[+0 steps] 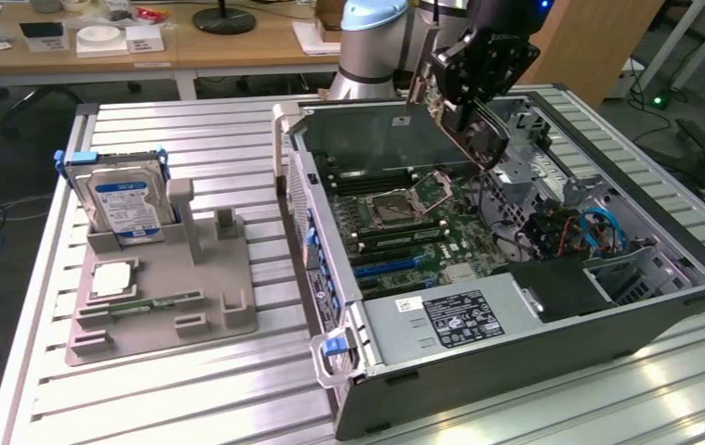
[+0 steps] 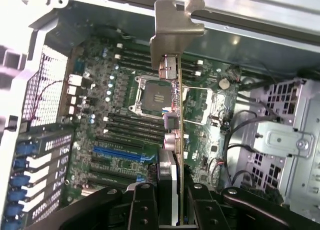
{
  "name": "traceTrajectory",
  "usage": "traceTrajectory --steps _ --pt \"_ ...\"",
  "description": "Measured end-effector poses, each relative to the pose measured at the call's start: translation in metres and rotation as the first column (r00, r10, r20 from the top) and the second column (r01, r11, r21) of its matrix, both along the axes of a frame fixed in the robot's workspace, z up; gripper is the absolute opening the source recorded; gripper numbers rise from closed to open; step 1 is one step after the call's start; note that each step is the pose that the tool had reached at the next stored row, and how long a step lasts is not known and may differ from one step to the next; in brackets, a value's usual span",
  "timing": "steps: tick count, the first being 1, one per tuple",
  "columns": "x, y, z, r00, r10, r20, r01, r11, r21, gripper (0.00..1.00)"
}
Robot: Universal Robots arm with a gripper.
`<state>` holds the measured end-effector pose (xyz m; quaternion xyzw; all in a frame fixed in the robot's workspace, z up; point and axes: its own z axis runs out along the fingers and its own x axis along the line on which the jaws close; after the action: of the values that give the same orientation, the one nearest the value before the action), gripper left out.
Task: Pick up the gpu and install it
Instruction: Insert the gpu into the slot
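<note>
My gripper (image 1: 474, 119) hangs over the far end of the open computer case (image 1: 327, 278), shut on the gpu (image 1: 464, 139). The gpu is a thin dark card held on edge above the motherboard (image 1: 408, 232), clear of it. In the wrist view the gpu (image 2: 176, 115) runs edge-on away from my gripper (image 2: 172, 195), with its silvery metal bracket (image 2: 175, 27) at the far end near the case wall. The black fingers (image 2: 145, 205) clamp the card from both sides. Beneath the card lie the CPU socket (image 2: 150, 96) and a blue expansion slot (image 2: 120, 152).
On the exterior view's left, a grey fixture (image 1: 167, 306) holds an upright silver hard drive (image 1: 127, 206) and a flat green memory stick (image 1: 155, 304). The case holds a power supply (image 1: 452, 320), a drive cage (image 2: 285, 140) and loose cables (image 1: 575, 232). Desks stand behind the table.
</note>
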<state>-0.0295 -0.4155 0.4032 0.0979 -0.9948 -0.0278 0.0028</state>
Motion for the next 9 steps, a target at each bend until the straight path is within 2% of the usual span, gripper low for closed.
traceTrajectory --steps 5,9 --pt "0.0 0.0 0.0 0.9967 0.081 0.0003 -0.081 0.9967 -0.0001 0.28" --pt "0.0 0.0 0.0 0.9893 0.146 0.0005 -0.146 0.9893 -0.0001 0.28"
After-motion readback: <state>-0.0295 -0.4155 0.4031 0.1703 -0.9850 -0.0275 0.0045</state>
